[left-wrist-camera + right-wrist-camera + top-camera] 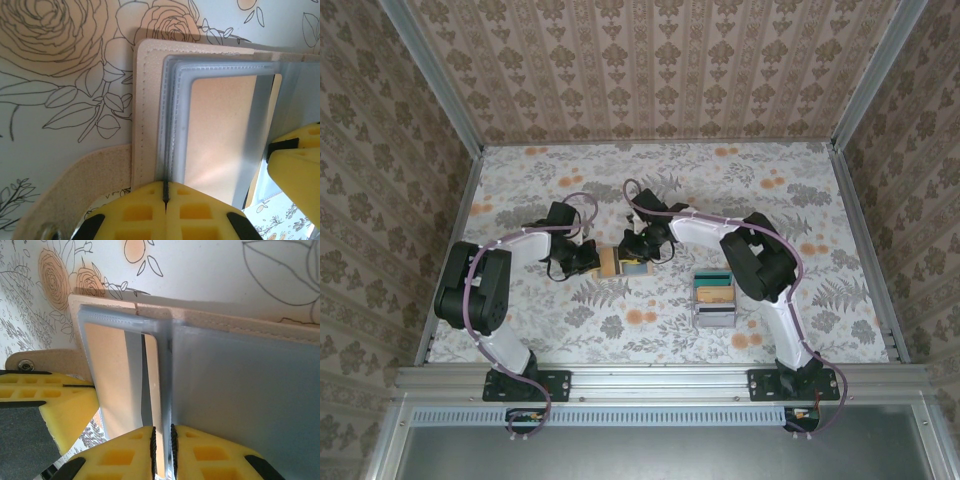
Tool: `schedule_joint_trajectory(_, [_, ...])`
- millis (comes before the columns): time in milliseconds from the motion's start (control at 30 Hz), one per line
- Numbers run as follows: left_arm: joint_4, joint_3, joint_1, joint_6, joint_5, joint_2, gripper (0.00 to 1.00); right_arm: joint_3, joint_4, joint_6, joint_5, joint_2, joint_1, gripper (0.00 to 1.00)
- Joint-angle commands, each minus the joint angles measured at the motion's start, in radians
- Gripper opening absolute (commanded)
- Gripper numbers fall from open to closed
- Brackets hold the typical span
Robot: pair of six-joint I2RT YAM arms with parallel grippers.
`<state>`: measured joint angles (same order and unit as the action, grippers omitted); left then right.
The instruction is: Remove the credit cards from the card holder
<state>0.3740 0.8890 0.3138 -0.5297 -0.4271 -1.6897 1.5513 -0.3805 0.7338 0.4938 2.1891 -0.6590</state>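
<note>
The card holder (pixel 611 262) lies open in the middle of the table between my two grippers, tan outside (pixel 147 110) and grey-blue inside (pixel 240 385). My left gripper (pixel 588 258) is shut on the edge of its grey-blue lining (pixel 166 192). From the other side my right gripper (pixel 645 245) is part open around a thin tan-yellow credit card (pixel 159 385) that stands up from the fold, together with a grey-blue layer; the pinch point is (pixel 162 440). Another tan panel (pixel 225 130) sits behind a hazy pocket window. A teal-blue patch (pixel 636 268) shows on the holder's right half.
A clear plastic compartment box (pixel 713 298) with teal, tan and grey pieces sits right of the holder, beside the right arm. The holder's strap with a snap (pixel 27 365) lies flat on the floral tabletop (pixel 650 190). Patterned walls close in the back and sides.
</note>
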Motion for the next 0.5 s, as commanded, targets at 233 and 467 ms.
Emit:
schedule_joint_trajectory(233, [0.016, 0.005, 0.007, 0.018, 0.011, -0.043, 0.00, 0.044, 0.007, 0.010, 0.052, 0.054, -0.010, 0.20])
schedule_joint_trajectory(467, [0.022, 0.008, 0.007, 0.018, 0.014, -0.044, 0.00, 0.047, 0.015, 0.015, 0.063, 0.056, -0.011, 0.08])
